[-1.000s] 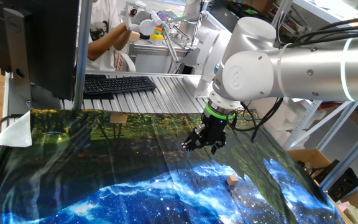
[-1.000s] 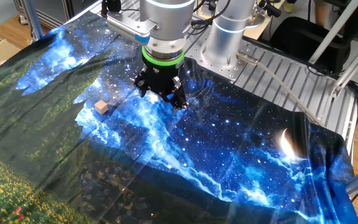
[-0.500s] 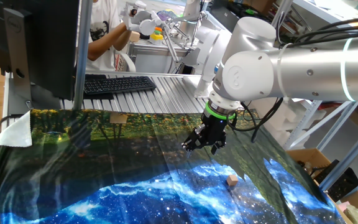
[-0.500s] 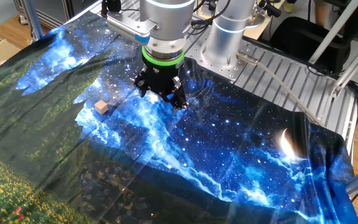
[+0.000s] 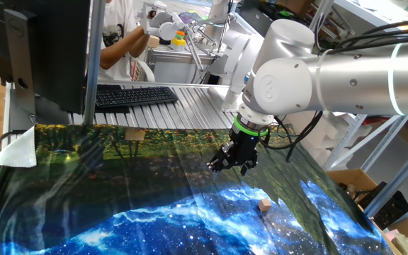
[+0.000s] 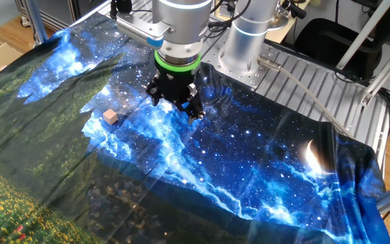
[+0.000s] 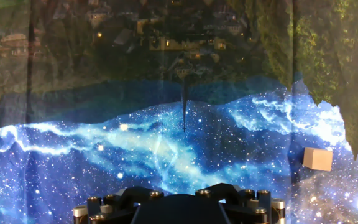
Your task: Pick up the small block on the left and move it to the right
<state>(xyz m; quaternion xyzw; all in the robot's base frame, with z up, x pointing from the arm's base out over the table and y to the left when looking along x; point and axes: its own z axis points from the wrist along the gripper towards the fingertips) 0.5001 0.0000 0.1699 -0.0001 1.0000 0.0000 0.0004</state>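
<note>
Starry blue-and-green printed cloth (image 6: 263, 169) covers much of the counter; keyboard (image 5: 134, 95) and a person w/ other gear sit well behind it, not my concern.

Step in hand: approach, pre-grasp. Nothing picked up yet. My jaws (the gripper (image 6: 175, 103)) hang above the cloth, pointing straight down, spread as wide as they go, holding nothing. Fingertips are hard to make out against the dark body, but there's clearly no block between them.

The small block (image 6: 110, 116) lies on the cloth, off to one side of my jaws and well apart, no contact. In the hand view it shows near the right edge (image 7: 317, 159), sitting flat, faces roughly square to the frame, at the border of the blue and dark-green print. In one fixed view it's nearer the camera than my jaws and lower (image 5: 264, 205).

Next move, as I judge it: shift sideways till the block is centred under me, keep jaws wide, check wrist angle so fingers meet two flat faces, then descend so the tips straddle it w/o touching cloth hard. Block is tiny vs. my jaws, so centring matters; an off-centre close would prob. nudge or spin it. Cloth has wrinkles, so tips could snag.
</note>
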